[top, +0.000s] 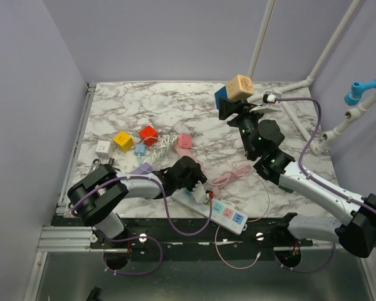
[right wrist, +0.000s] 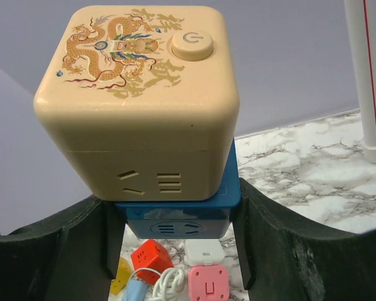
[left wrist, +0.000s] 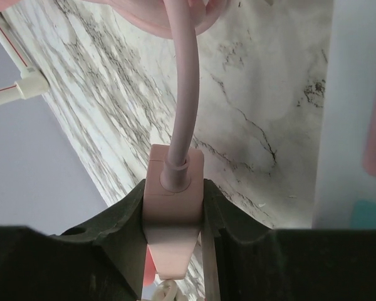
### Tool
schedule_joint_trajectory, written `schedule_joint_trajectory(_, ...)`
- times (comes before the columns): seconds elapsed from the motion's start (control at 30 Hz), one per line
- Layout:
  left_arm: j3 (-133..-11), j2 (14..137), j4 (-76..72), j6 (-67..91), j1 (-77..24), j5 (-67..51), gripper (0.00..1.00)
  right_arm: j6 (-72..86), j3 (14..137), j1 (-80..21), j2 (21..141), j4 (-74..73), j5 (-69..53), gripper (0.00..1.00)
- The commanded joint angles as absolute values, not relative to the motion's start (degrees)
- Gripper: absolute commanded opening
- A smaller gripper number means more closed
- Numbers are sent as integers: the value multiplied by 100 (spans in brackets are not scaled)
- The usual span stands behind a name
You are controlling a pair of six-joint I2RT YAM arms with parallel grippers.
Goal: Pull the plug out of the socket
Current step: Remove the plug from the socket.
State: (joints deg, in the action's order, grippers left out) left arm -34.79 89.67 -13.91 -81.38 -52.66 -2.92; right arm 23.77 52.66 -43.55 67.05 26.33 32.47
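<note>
My left gripper (top: 200, 190) is low over the left end of the white power strip (top: 224, 213), shut on the cable end of a pink power strip. In the left wrist view its fingers (left wrist: 128, 219) clamp the pink strip's two sides. The pink cable (left wrist: 178, 81) runs away from the pink strip across the marble, and the white strip's edge (left wrist: 351, 125) lies just to the right. My right gripper (top: 233, 105) is raised at the back, shut on a blue cube socket (right wrist: 175, 213) with a beige dragon-printed cube (right wrist: 141, 94) on top.
Red (top: 148, 133), yellow (top: 122, 140), white (top: 103, 148) and pink (top: 185, 141) cube sockets and a coiled white cable (top: 166, 145) lie at the middle left. The pink cable loops (top: 233, 174) beside the white strip. White pipes (top: 326, 59) stand at the back right.
</note>
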Motion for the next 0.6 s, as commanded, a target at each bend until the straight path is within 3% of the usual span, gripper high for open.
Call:
schedule_joint_trajectory(0.0,-3406,9308,-1176,-7606,-5140,-158,0,2351,5301,-4366,6503,2714,3141,1)
schedule_joint_trajectory(0.07,-3462,9407,-1314,-7582,-5136,-92,0,2310,5271,-4368,6393,2591,2860,1)
schedule_joint_trajectory(0.1,-3510,9458,-1342,-7539,-5135,-51,11,2283,5258,-4367,6333,2536,2691,1)
schedule_joint_trajectory(0.2,-3577,9419,-1451,-7444,-5134,-48,87,2299,5244,-4368,6140,2226,2288,1)
schedule_joint_trajectory(0.23,-3588,9378,-1467,-7432,-5128,105,98,2317,5209,-4368,6040,2143,2115,1)
schedule_joint_trajectory(0.37,-3695,8902,-1159,-7245,-5100,269,98,2319,5134,-4359,5745,1579,1682,1)
schedule_joint_trajectory(0.57,-4177,7599,677,-6674,-5080,276,98,2397,5093,-4356,5519,710,1409,1)
